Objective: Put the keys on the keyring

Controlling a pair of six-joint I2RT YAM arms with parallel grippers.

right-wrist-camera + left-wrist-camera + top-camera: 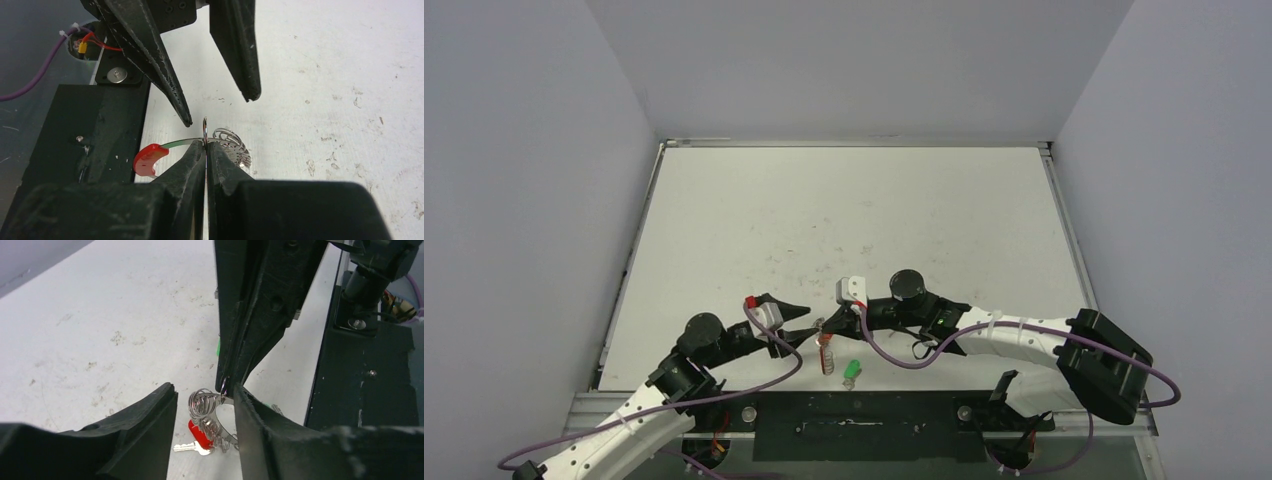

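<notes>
The right fingers pinch the ring at their very tips, so the spread left fingers — flanking its coil — should probably close there gently, leaving the key beneath them clear.

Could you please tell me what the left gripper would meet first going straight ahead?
Most likely the large silvery coiled keyring with a red sleeve, pinched in the shut right gripper; depth is unclear.

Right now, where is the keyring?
Top view: the keyring is near the table's front edge, pinched by the right gripper, beside the open left gripper, with a green key right of it.
</notes>
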